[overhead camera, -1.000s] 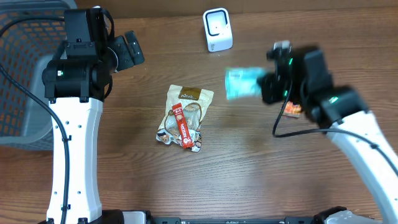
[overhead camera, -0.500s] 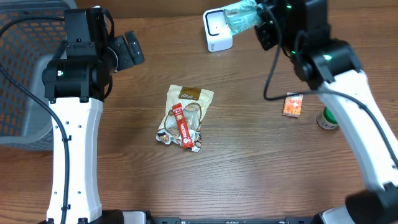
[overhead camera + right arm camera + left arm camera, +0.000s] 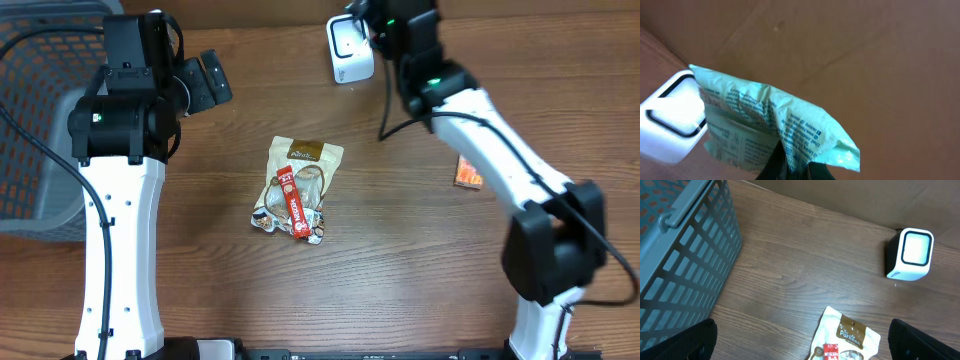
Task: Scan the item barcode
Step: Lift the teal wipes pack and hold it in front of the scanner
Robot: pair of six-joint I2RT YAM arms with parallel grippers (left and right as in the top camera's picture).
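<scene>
**Green packet (image 3: 771, 124) held at the scanner (image 3: 349, 48), near the far edge of the table (image 3: 400, 290).**
The basket (image 3: 40, 120) stands far left of the scanner, at the table's left edge. The left gripper (image 3: 805, 342), left of the scanner, is spread fully wide and empty. A snack bag (image 3: 297, 190) lies in front of the scanner, with bare wood between them. The right gripper (image 3: 790, 170) is clamped tight on the packet's lower edge, and the packet's left edge overlaps the scanner. A small orange box (image 3: 468, 172) lies to the scanner's right.

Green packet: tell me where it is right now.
In the right wrist view, the green packet is pinched in the shut right gripper, just in front of the white scanner at the far edge of the table.
</scene>
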